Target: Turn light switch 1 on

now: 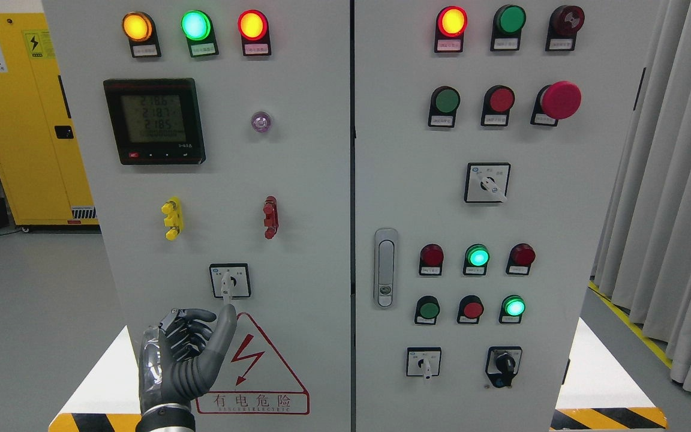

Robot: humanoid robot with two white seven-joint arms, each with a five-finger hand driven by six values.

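My left hand (pixel 183 354) rises from the lower edge of the frame against the grey control cabinet (pixel 297 180), its four fingers curled toward the palm and gripping nothing, the thumb (pixel 224 327) stretched upward. The thumb tip sits just beneath the white lever of the rotary switch (pixel 230 281), at or very near contact; I cannot tell which. That switch, with its lever pointing down, sits directly above the red-bordered lightning warning triangle (pixel 252 366), which lies just right of my hand. Above the switch, a yellow terminal (pixel 172 218) and a red terminal (pixel 270 217) flank it on either side. Higher still is the digital meter (pixel 155 120), its lit display showing rows of figures. Topping the same door, above the meter, an amber lamp (pixel 137 27), a green lamp (pixel 195 25) and a red lamp (pixel 252 25) glow in a row. Right of the switch, past the door seam, is a grey door latch (pixel 385 267).
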